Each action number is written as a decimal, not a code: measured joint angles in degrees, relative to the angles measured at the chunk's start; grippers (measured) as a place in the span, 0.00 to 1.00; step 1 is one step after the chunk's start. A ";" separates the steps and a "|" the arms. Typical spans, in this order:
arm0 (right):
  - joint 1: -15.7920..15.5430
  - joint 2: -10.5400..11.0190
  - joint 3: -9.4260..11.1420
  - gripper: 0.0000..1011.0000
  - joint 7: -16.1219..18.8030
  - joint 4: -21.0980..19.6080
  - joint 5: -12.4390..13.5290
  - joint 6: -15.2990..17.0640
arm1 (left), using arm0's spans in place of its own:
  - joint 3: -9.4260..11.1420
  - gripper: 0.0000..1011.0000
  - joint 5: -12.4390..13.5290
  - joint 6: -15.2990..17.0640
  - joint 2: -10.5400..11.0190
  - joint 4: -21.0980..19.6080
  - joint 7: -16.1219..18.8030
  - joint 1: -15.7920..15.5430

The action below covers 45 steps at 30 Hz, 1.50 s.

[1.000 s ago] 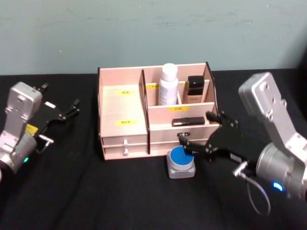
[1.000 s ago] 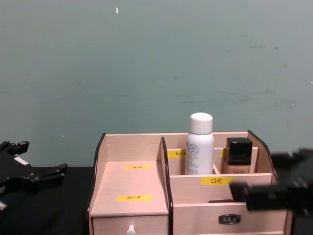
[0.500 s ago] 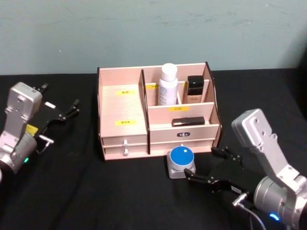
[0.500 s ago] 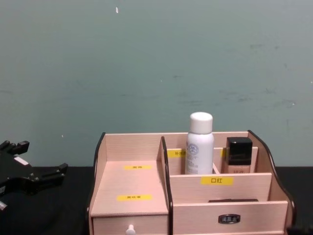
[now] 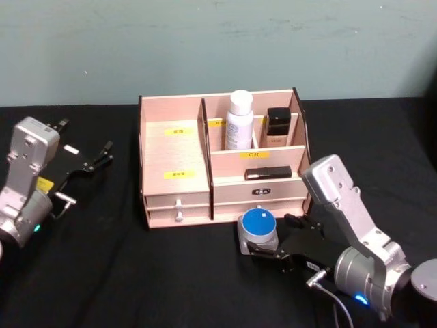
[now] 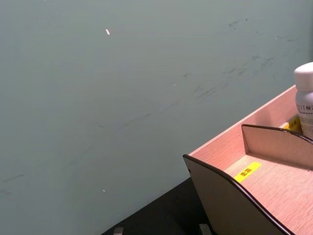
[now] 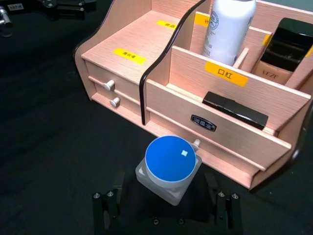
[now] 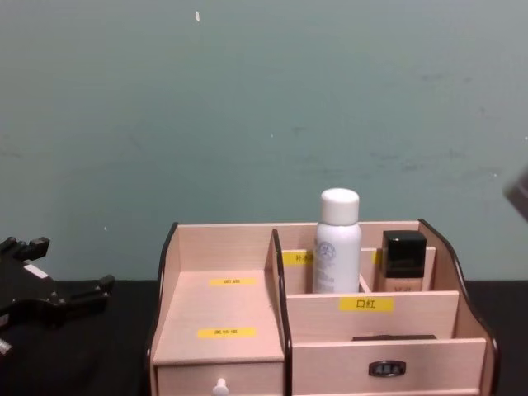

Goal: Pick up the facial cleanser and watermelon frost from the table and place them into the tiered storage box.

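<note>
Two grippers we see: at far left the left gripper (image 5: 85, 137) rests with fingers spread, well apart from the tiered storage box (image 5: 174, 147). We find a white bottle (image 5: 239, 119) upright in its rear compartment. Just before the box's drawers, the blue-lidded jar (image 5: 258, 229) sits on the table (image 5: 136, 273), between the right gripper's (image 5: 268, 235) parted fingers.

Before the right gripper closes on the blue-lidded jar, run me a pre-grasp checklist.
1. Right gripper open, a finger on either side of the blue-lidded jar: ok.
2. Jar upright on the table, lid on: ok.
3. Jar free of the drawer knob behind it: cannot tell.
4. Tiered storage box has bare left tiers: ok.
5. Left gripper parked far left, out of the way: ok.
</note>
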 joint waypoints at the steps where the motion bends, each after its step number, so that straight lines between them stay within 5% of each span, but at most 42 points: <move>1: 0.27 -0.24 -0.14 0.99 0.06 0.34 -0.19 0.01 | 0.00 0.99 0.00 0.00 0.00 0.00 0.00 0.00; 29: 4.88 -4.83 -1.22 0.99 2.55 7.24 -5.09 -1.00 | 0.00 0.99 0.00 0.00 0.00 0.00 0.00 0.00; 45: 5.64 -5.58 -1.49 0.99 3.36 8.62 -6.50 -1.24 | 0.00 0.99 0.00 0.00 0.00 0.00 0.00 0.00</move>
